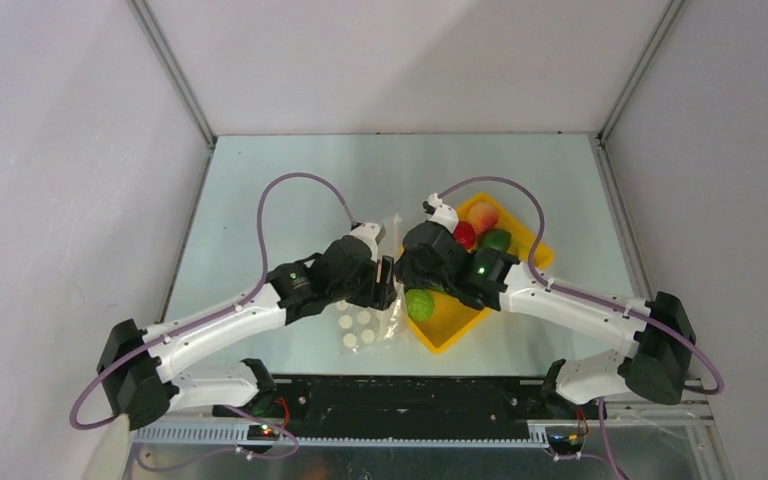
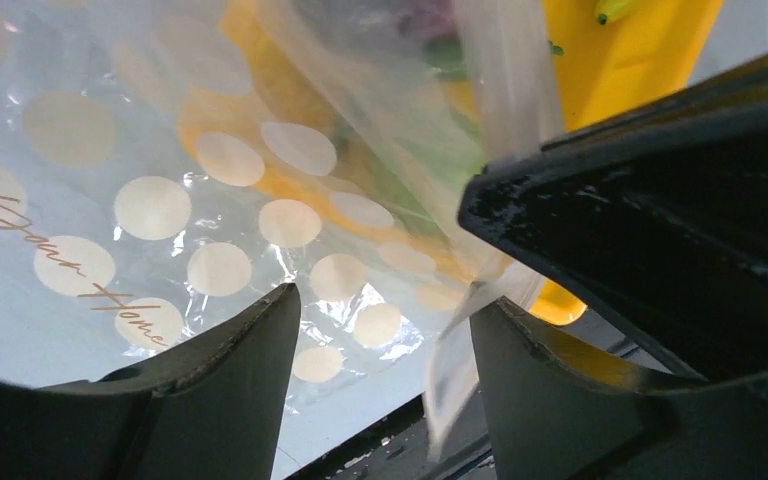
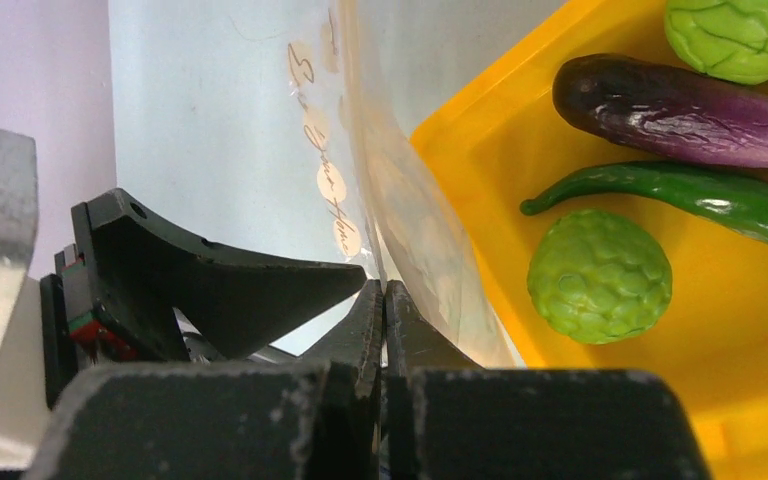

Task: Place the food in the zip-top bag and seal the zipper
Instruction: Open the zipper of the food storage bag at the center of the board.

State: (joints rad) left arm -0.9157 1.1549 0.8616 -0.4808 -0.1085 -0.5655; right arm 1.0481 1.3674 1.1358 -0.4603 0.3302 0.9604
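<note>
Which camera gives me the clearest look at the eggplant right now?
Right wrist: the eggplant lies sharp and unobstructed in the yellow tray. Top external doesn't show it; the right arm covers that area. Left wrist gives at most a purple blur through the zip-top bag.

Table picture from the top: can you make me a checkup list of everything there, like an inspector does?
Surface: pale, shiny table.
Job's things: dotted zip-top bag, one edge held up between the claws; eggplant, green chili pepper, green round fruit, tomato and peach all lie in the yellow tray.
Clutter: nothing seen.
Claws: right claw pinched shut on the bag's edge; left claw open, fingers apart next to the bag.
Cables: purple cables loop above each arm.
Surroundings: white walls and metal frame posts.
</note>
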